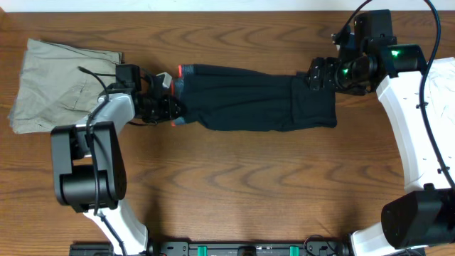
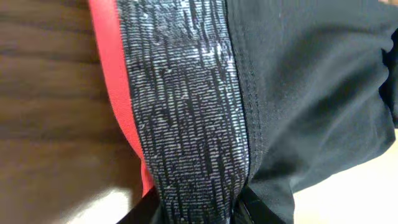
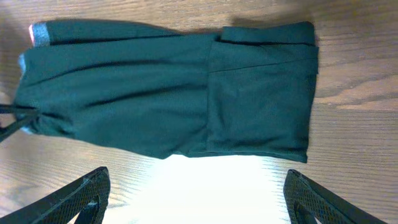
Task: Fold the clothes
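The black leggings (image 1: 256, 99) lie across the middle of the wooden table, their legs folded back over themselves at the right end. The red-and-grey waistband (image 1: 179, 73) is at the left end. My left gripper (image 1: 169, 107) is partly open at the waistband; the left wrist view shows the grey weave (image 2: 186, 112) with its red edge at the fingers (image 2: 196, 211). My right gripper (image 1: 316, 73) is open and empty, just off the folded right end. In the right wrist view the leggings (image 3: 168, 93) lie beyond the spread fingers (image 3: 196, 199).
Khaki-beige trousers (image 1: 57, 82) lie folded at the far left, beside the left arm. A white surface (image 1: 444, 78) shows at the right edge behind the right arm. Bare wood table (image 1: 249, 185) runs in front of the leggings.
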